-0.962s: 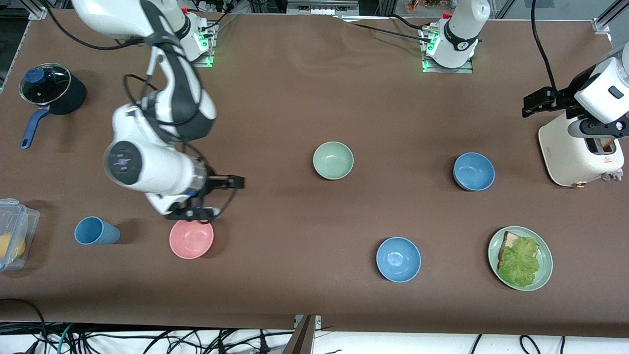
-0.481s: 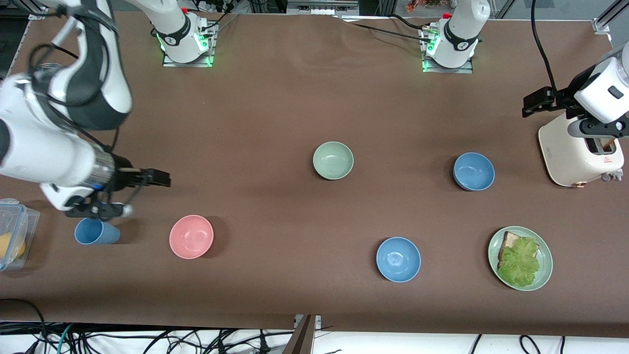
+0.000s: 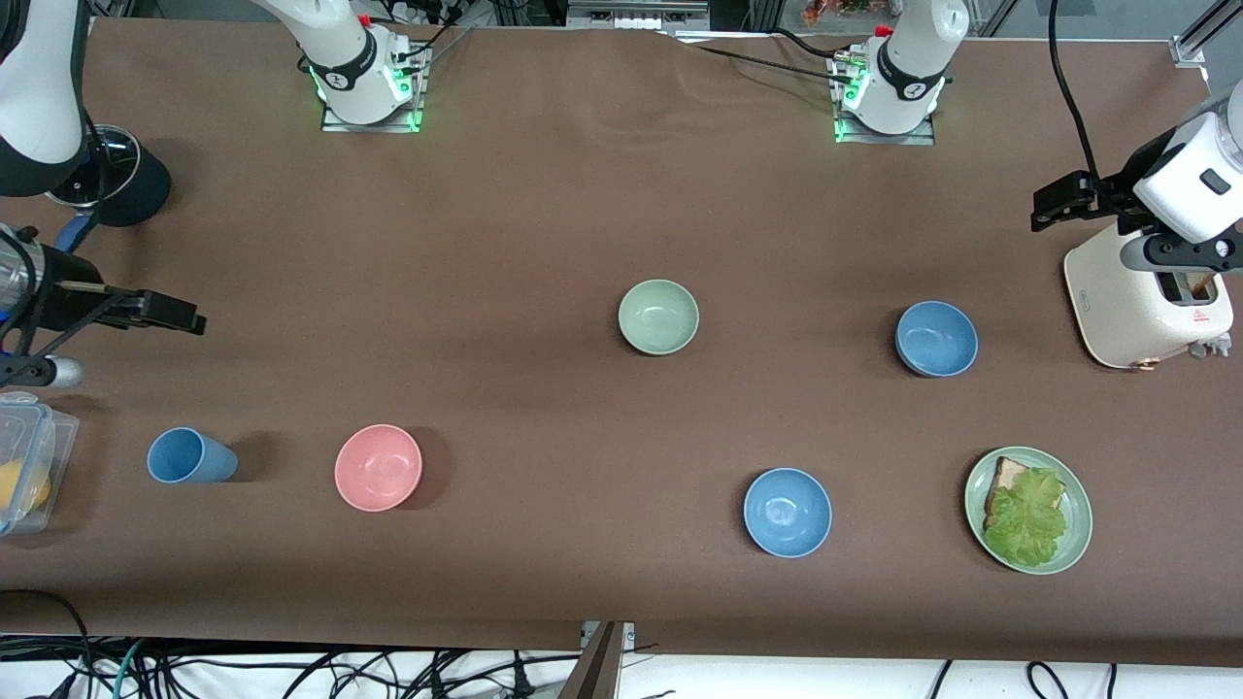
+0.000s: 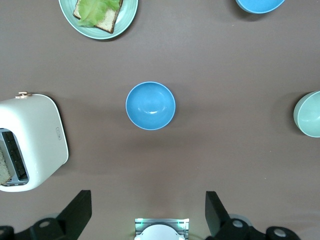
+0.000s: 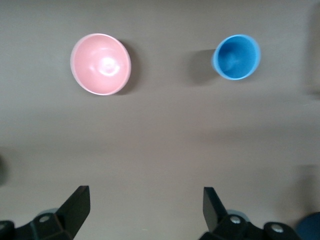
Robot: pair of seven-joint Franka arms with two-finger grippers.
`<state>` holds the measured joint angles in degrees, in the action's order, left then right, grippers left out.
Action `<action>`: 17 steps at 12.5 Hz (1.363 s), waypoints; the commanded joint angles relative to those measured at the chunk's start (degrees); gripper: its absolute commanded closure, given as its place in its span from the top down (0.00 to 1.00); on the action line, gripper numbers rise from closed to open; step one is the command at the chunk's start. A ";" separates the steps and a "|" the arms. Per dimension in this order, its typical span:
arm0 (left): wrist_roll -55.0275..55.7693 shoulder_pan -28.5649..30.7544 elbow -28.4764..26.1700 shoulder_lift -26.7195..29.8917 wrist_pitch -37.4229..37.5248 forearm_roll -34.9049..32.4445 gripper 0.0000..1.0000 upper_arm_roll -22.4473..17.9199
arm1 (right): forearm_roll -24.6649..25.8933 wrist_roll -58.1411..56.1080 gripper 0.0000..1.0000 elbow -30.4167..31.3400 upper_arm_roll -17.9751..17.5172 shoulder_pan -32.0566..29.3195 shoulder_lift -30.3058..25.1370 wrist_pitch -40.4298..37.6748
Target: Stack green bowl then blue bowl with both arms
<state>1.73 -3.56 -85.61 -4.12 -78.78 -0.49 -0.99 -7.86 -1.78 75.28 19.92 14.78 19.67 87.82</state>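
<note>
Right end effector (image 3: 165, 313) is hanging over bare surface (image 3: 544, 194) at the right arm's end, between the pot (image 3: 136, 189) and the clear container (image 3: 34, 437). Its fingers are spread and holding nothing. A second ago it was sitting right over the pink bowl (image 3: 378, 467). Since then it has been swinging out toward the surface's edge, passing over the blue cup (image 3: 189, 456) on the way.

Left end effector (image 3: 1063, 199) is waiting over the surface beside the toaster (image 3: 1146, 301), also spread and empty, with no change.

My read is that the right arm is approaching the pot. Neither arm is heading for a task bowl, and no stacking has started.

- The green bowl (image 3: 658, 316) is sitting alone near mid-surface.
- The blue bowl (image 3: 936, 338), the duller one, is sitting toward the left arm's end, well apart from the green bowl and near the toaster.
- None of the bowls have moved.

Count:
- Bowls: 4 in total.
  - 1 green
  - 1 dull blue
  - 1 brighter blue bowl (image 3: 787, 512), nearer the front camera
  - 1 pink
- Cups: 1, blue.
- Plates: 1 green plate (image 3: 1076, 544), carrying bread and lettuce.
- Toasters: 1.
- Pots: 1, lidded.
- Containers: 1.
- Arms: 2.
</note>
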 commanded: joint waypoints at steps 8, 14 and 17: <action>0.38 -0.13 1.23 -0.19 1.17 -0.56 1.00 0.11 | 4.96 -6.22 1.00 8.82 -7.96 -7.91 -9.73 0.25; 0.38 -0.13 1.23 -0.19 1.08 -0.65 1.00 0.03 | 9.00 -6.57 1.00 12.52 -12.89 -12.31 -14.65 0.69; 0.38 -0.05 1.23 -0.28 1.00 -0.56 1.00 -0.24 | 11.45 -7.10 1.00 13.05 -12.98 -12.49 -15.19 1.30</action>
<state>1.73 -3.53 -85.60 -4.12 -78.75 -0.49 -1.17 1.05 -7.81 85.82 8.44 3.33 6.49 87.81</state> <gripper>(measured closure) 0.000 0.000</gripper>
